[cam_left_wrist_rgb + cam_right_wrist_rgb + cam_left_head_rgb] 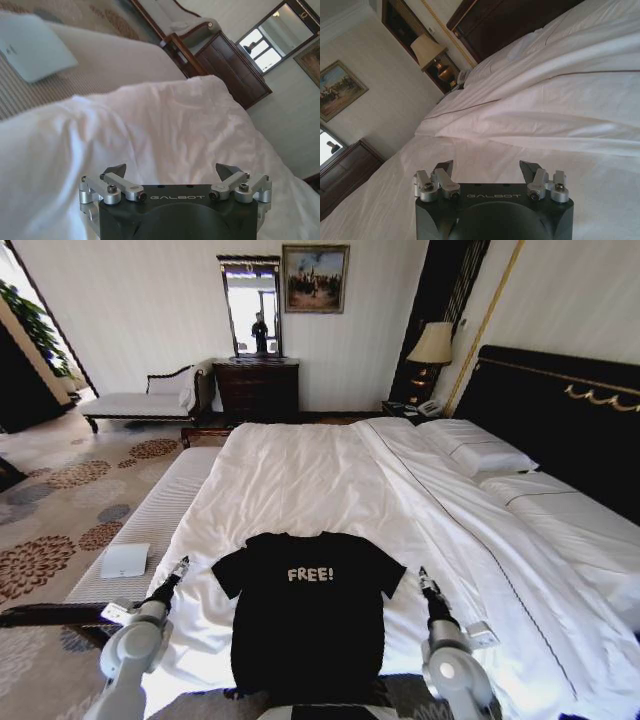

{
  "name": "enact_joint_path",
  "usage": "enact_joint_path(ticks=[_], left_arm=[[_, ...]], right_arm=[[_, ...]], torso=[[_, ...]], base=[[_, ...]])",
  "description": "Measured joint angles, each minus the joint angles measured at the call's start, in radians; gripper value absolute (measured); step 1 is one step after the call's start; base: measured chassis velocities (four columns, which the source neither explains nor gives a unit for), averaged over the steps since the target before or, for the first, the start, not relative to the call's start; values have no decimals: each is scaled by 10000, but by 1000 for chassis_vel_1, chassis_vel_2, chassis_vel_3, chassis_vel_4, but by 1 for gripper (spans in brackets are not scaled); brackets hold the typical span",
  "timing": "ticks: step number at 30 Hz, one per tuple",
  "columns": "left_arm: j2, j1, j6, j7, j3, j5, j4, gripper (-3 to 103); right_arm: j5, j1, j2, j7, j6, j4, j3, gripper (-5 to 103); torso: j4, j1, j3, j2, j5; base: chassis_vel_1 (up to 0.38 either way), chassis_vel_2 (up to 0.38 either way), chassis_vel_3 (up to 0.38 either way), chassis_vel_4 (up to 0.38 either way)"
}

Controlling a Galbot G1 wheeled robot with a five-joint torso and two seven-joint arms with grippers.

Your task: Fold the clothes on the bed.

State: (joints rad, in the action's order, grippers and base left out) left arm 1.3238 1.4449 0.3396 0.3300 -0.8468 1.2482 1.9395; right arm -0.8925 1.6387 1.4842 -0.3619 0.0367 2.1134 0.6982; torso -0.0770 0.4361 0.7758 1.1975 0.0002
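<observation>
The black T-shirt [308, 615] is spread flat at the bed's [330, 475] near edge, collar toward the far side, flanked by the spread-jawed left gripper [181, 565] and right gripper [423, 575]; bare sheet lies beyond.

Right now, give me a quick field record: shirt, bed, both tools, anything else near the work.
shirt: black T-shirt lying flat, unfolded, "FREE!" facing up, near the foot edge of the bed
bed: white sheets, pillows at the dark headboard
left tool: open, over the sheet beside the shirt's left sleeve, not touching the shirt
right tool: open, over the sheet beside the right sleeve, not touching the shirt
nearby: pale bench on the robot's left, with a flat white item on it
</observation>
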Motion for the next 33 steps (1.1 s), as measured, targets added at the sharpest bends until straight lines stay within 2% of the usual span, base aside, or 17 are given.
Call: enact_joint_path(ticks=[2,4,8,12,17,29,32,33], left_arm=[[86,-20,71,-12,71,222,-56,100],[496,-255,327,27,365,1144,-458,100],[876,-655,398,39,703,1764,-1221,100],[1111,-1190,399,45,807,2290,-1996,100],[1192,-1826,340,105,794,2377,-2702,100],[1073,-2222,258,97,732,2222,-3128,101],[1021,-2218,240,91,736,2119,-3167,90],[1021,-2218,240,91,736,2119,-3167,90]], right_arm=[[96,68,34,-6,52,49,19,73],[513,338,115,-11,182,177,117,84],[632,617,153,-20,217,318,274,98],[627,786,226,-71,209,405,425,100],[607,915,382,-116,169,494,487,100],[584,866,618,-171,99,453,412,100],[580,842,697,-177,91,427,410,100],[580,842,697,-177,91,427,410,100]], torso=[[-1,0,0,0,-1],[-2,0,0,0,-1],[-2,0,0,0,-4],[-1,0,0,0,-3],[-2,0,1,0,-2],[-1,1,1,0,-2],[-2,0,1,0,-3],[-2,0,1,0,-3]], base=[[0,0,0,0],[0,0,0,0],[0,0,0,0],[0,0,0,0],[0,0,0,0],[0,0,0,0],[0,0,0,0],[0,0,0,0]])
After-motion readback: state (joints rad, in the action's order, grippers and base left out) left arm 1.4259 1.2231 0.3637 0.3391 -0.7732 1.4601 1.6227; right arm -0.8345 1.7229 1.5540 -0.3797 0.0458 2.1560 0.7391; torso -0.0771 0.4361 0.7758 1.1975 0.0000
